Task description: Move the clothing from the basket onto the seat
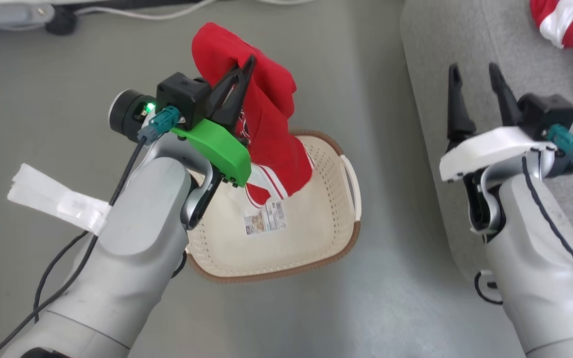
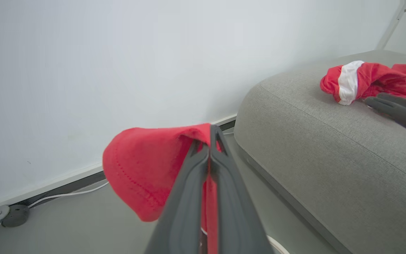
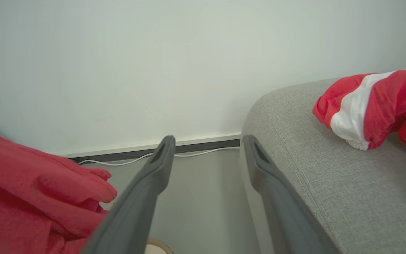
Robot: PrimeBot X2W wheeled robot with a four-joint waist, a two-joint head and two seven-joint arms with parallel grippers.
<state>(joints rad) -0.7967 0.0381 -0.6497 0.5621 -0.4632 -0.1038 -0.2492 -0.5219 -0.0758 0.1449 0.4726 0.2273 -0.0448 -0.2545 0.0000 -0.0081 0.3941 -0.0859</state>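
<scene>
left tool (image 1: 250, 62) clamped on a fold of the red garment (image 1: 271, 109), judged soft, light and limp: grip any gathered fold; right tool (image 1: 473, 69) wide, empty.

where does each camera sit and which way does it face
Head view: on the head, looking down at the basket and the seat edge; shows left gripper shut on a red garment, right gripper open.
Left wrist view: on the left wrist, facing the wall and seat along its shut fingers.
Right wrist view: on the right wrist, facing the wall along its open fingers.
Shared: both wrist views show the second garment lying on the seat.
</scene>
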